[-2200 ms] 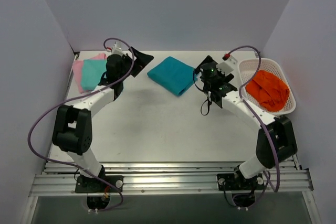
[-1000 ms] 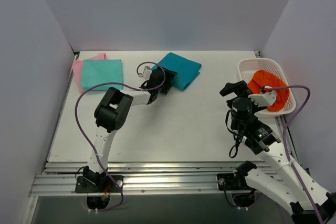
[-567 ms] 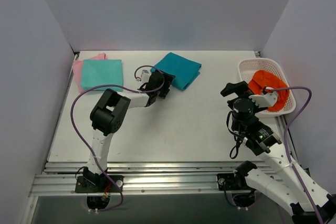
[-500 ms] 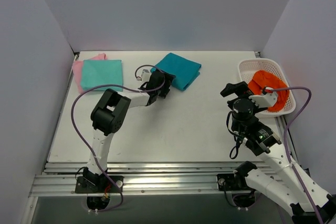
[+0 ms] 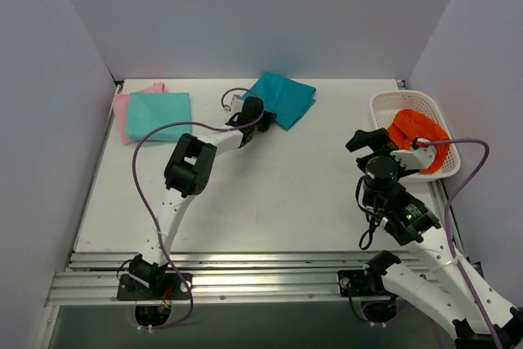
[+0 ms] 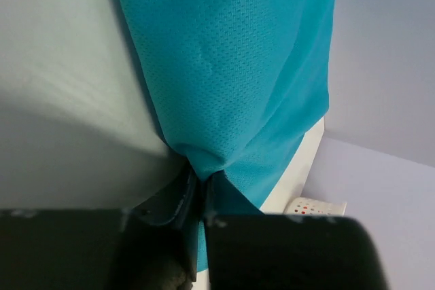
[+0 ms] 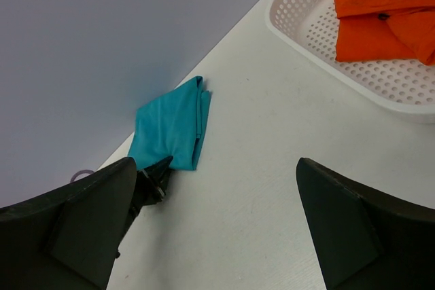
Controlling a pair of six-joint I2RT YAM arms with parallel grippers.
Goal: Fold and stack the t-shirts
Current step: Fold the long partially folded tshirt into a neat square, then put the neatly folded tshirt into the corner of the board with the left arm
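From above, the folded teal shirt (image 5: 286,97) lies at the far middle of the table (image 5: 270,194), set cornerwise to its edges, its length running from a near-left corner toward the far right. The left gripper (image 5: 255,112) sits at that near-left corner. A folded mint shirt (image 5: 159,114) rests on a pink shirt (image 5: 121,112) in the far left corner. The right gripper (image 5: 372,138) hangs beside a white basket (image 5: 384,104) holding orange cloth (image 5: 417,132). The left wrist camera shows its jaws pinched narrow on the teal shirt's edge, the fabric puckering into them. The right wrist camera shows its own fingers spread wide, holding nothing.
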